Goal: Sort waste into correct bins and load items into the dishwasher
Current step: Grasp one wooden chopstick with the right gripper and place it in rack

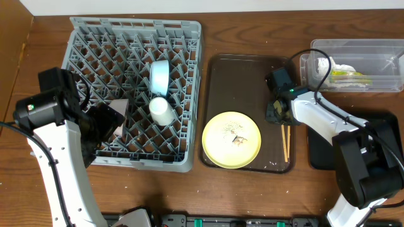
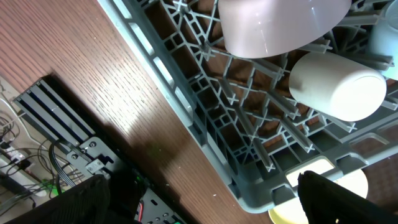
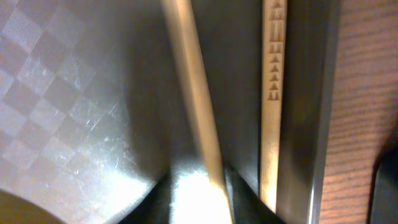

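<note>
Right gripper [image 3: 199, 182]: jaws narrow, pinching one chopstick [image 3: 193, 93], low over the brown serving tray [image 3: 62, 93], likely for lifting toward the dish rack [image 1: 88, 38]. Second chopstick [image 3: 272, 93]: lying alongside, by tray rim. Left gripper [image 1: 107, 123]: wide, empty, at rack's corner.

Open floor: the far half of the serving tray [image 1: 240, 79], between the dish rack [image 1: 194, 94] and the right arm [image 1: 315, 116]. The yellow plate [image 1: 231, 140] fills its near left corner. The chopsticks [image 1: 285, 142] lie just beside its right wall, restricting finger room. Blue bowl [image 1: 159, 74] and cream cup [image 1: 161, 110] obstruct the rack's centre; right-hand columns are free.
</note>
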Robot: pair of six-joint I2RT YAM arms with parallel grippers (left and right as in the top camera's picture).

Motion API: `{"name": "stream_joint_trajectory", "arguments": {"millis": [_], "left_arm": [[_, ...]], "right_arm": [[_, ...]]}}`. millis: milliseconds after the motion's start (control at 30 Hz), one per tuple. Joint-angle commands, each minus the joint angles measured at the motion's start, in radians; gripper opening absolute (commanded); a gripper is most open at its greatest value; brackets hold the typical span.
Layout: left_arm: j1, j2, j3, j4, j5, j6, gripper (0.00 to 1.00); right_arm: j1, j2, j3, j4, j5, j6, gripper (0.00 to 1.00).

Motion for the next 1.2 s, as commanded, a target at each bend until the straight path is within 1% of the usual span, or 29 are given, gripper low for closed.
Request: {"name": "stream_joint_trajectory", "arguments": {"millis": [0,33,167,400,500,533,667,733,867,1000,1167], "left_arm": [[0.004,-0.002,0.001,-0.006,-0.016,0.01,0.98],[0.004,-0.002,0.001,-0.006,-0.016,0.01,0.98],[0.004,-0.002,0.001,-0.006,-0.016,0.01,0.98],[0.004,-0.002,0.001,-0.006,-0.016,0.01,0.98],[0.004,-0.002,0.001,-0.006,-0.016,0.01,0.98],[0.004,-0.002,0.001,-0.006,-0.016,0.01,0.98],[0.004,-0.002,0.001,-0.006,-0.016,0.01,0.98],[0.004,-0.002,0.001,-0.006,-0.016,0.01,0.98],[0.004,-0.002,0.001,-0.006,-0.016,0.01,0.98],[0.004,-0.002,0.001,-0.006,-0.016,0.01,0.98],[0.004,-0.002,0.001,-0.006,-0.016,0.01,0.98]], "right_arm": [[-0.003,0.034,-0.03,-0.007,-0.035,-0.005,0.03],[-0.005,0.034,-0.023,-0.01,-0.039,-0.005,0.01],[-0.005,0.025,0.032,-0.048,-0.043,-0.005,0.01],[-0.005,-0.008,0.257,-0.212,-0.047,-0.006,0.01],[-0.002,-0.013,0.369,-0.25,-0.117,-0.014,0.01],[0.002,-0.013,0.431,-0.242,-0.202,-0.016,0.01],[0.022,-0.013,0.489,-0.101,-0.417,0.006,0.01],[0.046,-0.013,0.489,-0.01,-0.464,0.056,0.01],[0.127,0.009,0.489,0.132,-0.455,0.154,0.01],[0.229,0.043,0.489,0.282,-0.412,0.17,0.01],[0.312,0.087,0.489,0.362,-0.33,0.243,0.01]]}}
